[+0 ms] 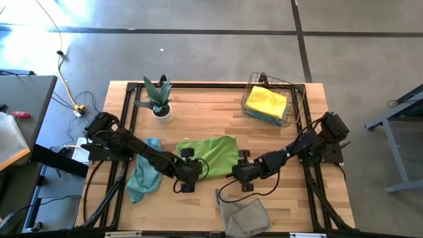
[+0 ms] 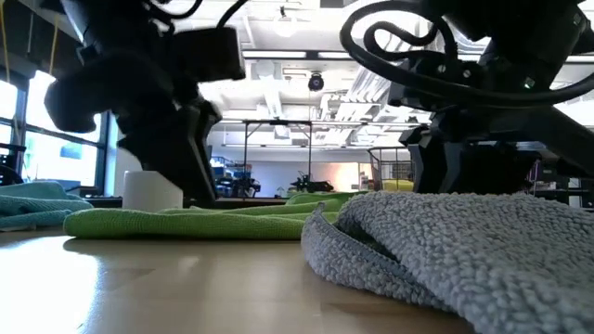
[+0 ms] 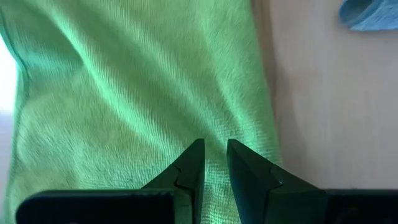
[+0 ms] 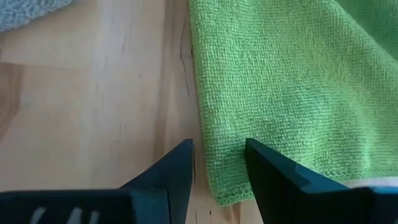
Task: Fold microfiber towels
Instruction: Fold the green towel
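Green towel [image 1: 213, 153] lies flat, soft and limp; near corners should be pinched. Left gripper [image 3: 214, 163] narrowly parted, right gripper [image 4: 217, 163] open, nothing held.

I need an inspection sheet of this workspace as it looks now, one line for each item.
Surface: wooden table, black frame.
Job's things: green towel spread at centre; teal towel crumpled beside it; grey towel at the front edge; yellow towel in the wire basket.
Clutter: potted plant.
Grippers: left gripper slightly open above the green towel, right gripper open at a corner of it.
Cables: yellow cable on the floor.
Surroundings: concrete floor, side tables.
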`<action>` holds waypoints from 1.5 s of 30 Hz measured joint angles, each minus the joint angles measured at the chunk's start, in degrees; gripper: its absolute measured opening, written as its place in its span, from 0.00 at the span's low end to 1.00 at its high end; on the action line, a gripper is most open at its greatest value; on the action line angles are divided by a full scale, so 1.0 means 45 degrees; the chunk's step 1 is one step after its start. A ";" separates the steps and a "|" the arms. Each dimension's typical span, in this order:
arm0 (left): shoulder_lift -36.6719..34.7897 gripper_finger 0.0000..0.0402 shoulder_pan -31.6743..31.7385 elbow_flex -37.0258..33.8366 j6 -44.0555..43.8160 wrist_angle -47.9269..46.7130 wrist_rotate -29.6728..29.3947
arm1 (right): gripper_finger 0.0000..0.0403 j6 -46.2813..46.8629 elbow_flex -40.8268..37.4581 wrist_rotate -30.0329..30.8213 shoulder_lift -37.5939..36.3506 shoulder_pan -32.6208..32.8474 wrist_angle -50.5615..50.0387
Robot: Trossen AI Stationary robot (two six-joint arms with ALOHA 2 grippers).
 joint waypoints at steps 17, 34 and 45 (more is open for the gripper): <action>-0.0010 0.15 -0.1706 0.1426 -0.0732 -0.2432 0.1385 | 0.02 -0.0191 0.0049 0.0309 0.0619 0.0015 0.0126; 0.0471 0.15 -0.2278 0.1416 -0.0755 -0.3534 -0.0860 | 0.00 -0.0107 0.0049 0.0304 0.0675 0.0005 0.0520; 0.0471 0.05 -0.2238 0.1416 -0.2517 -0.3539 -0.1777 | 0.00 0.0131 0.0044 0.0323 0.0690 -0.0010 0.0572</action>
